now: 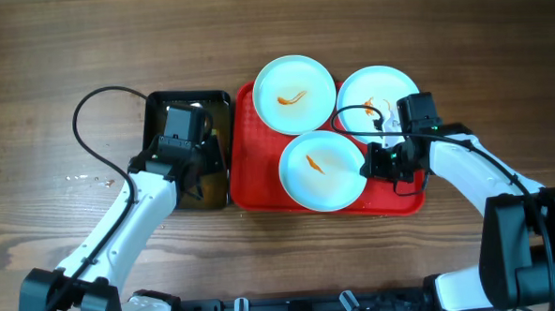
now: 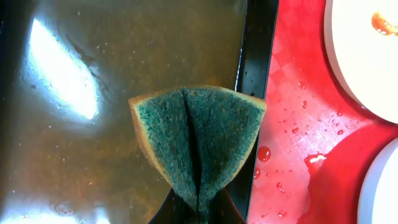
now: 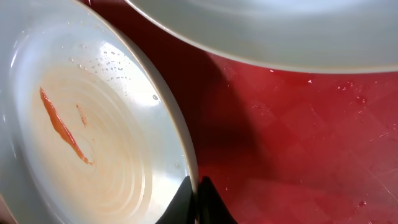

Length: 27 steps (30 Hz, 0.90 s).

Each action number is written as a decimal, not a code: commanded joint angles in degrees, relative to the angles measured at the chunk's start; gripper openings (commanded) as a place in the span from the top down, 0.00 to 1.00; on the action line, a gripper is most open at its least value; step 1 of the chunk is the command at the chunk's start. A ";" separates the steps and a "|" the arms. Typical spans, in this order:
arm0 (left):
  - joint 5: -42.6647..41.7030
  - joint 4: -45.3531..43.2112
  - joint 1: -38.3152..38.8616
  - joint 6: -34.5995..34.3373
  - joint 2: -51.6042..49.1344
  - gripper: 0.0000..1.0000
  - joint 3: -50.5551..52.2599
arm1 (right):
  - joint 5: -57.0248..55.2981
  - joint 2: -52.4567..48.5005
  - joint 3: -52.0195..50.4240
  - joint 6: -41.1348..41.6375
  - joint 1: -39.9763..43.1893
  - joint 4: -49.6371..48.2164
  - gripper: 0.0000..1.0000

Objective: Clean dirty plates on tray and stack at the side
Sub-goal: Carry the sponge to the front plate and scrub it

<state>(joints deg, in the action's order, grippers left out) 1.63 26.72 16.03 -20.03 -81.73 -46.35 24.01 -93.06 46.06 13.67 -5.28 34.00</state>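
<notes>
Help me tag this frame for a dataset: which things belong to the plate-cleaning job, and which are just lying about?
Job: back-left plate; back-right plate; front plate, pinched by the right gripper; red tray; sponge in the left gripper.

Lying about: black tray of brownish liquid; cable loop; wooden table.

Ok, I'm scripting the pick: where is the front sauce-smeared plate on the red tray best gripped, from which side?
Probably its thin right rim, pinched from the right over bare red plastic tray: the round pale shallow plate lies flat, other plates crowd its back, and the right end effector is shut there.
</notes>
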 commanded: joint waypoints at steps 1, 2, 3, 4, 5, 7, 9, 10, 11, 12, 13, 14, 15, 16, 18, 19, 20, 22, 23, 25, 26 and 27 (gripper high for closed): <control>-2.78 -1.05 0.37 0.07 1.27 0.96 0.15 | 1.57 -0.83 -0.61 0.02 -0.13 -0.13 0.96; -6.34 -1.95 0.37 0.07 1.22 0.96 0.15 | 1.57 -0.83 -0.61 0.02 -0.13 -0.11 0.96; -10.84 -3.54 0.44 0.00 1.16 0.96 0.15 | 1.57 -0.83 -0.61 0.02 -0.13 -0.11 0.96; -13.66 -5.18 0.83 -0.61 1.07 0.96 0.15 | 1.57 -0.83 -0.61 0.04 -0.13 -0.11 0.96; -15.67 -7.17 1.88 -1.81 1.05 0.96 0.15 | 1.57 -0.83 -0.61 0.02 -0.13 -0.11 0.96; -17.27 -9.86 5.31 -4.92 0.96 0.96 -1.07 | 1.57 -0.83 -0.61 0.04 -0.13 -0.13 0.96; -17.27 -10.03 8.37 -6.21 -0.35 0.96 -4.17 | 1.57 -0.83 -0.61 0.04 -0.13 -0.13 0.96; -17.29 -10.03 10.05 -7.93 -2.03 0.96 -6.47 | 1.57 -0.83 -0.61 0.04 -0.13 -0.15 0.96; -17.57 -10.36 11.65 -9.75 -4.46 0.96 -8.85 | 1.57 -0.83 -0.61 0.02 -0.13 -0.13 0.96; -19.67 -12.11 12.68 -10.80 -6.40 0.96 -10.16 | 1.55 -0.83 -0.61 0.02 -0.13 -0.07 0.96; -23.41 -15.76 13.42 -12.00 -8.28 0.96 -10.43 | 1.55 -0.83 -0.61 0.02 -0.13 -0.07 0.96; -26.38 -19.82 14.16 -15.74 -10.49 0.96 -10.43 | 1.55 -0.83 -0.61 0.00 -0.13 -0.11 0.96; -27.08 -21.55 14.53 -18.12 -11.98 0.96 -10.43 | 1.55 -0.83 -0.61 0.02 -0.13 -0.11 0.96; -28.76 -23.56 15.19 -20.11 -14.14 0.96 -10.43 | 1.55 -0.83 -0.61 0.02 -0.13 -0.11 0.96; -32.70 -26.88 16.74 -21.00 -17.97 0.96 -10.43 | 1.55 -0.83 -0.61 0.02 -0.13 -0.11 0.96; -33.70 -27.87 17.44 -21.18 -19.28 0.96 -10.43 | 1.55 -0.83 -0.61 0.00 -0.13 -0.09 0.96; -33.99 -28.96 19.34 -22.14 -22.18 0.96 -10.43 | 1.55 -0.83 -0.61 0.00 -0.13 -0.11 0.96; -33.99 -28.89 21.49 -22.51 -24.85 0.96 -10.40 | 1.53 -0.83 -0.61 0.00 -0.13 -0.13 0.96; -33.97 -28.94 22.45 -22.51 -25.92 0.96 -10.40 | 1.55 -0.83 -0.61 0.00 -0.13 -0.11 0.96; -33.66 -28.68 23.15 -22.47 -27.06 0.96 -10.40 | 1.55 -0.83 -0.61 0.02 -0.13 -0.09 0.96; -33.00 -28.17 23.19 -22.47 -27.58 0.96 -10.38 | 1.55 -0.83 -0.61 0.00 -0.13 -0.09 0.96; -31.56 -26.91 23.19 -22.47 -28.06 0.96 -10.34 | 1.55 -0.83 -0.61 0.02 -0.13 -0.09 0.96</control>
<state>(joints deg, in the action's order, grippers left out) -30.81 -1.50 39.18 -41.58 -108.27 -56.21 24.01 -93.08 45.98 13.69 -5.28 34.02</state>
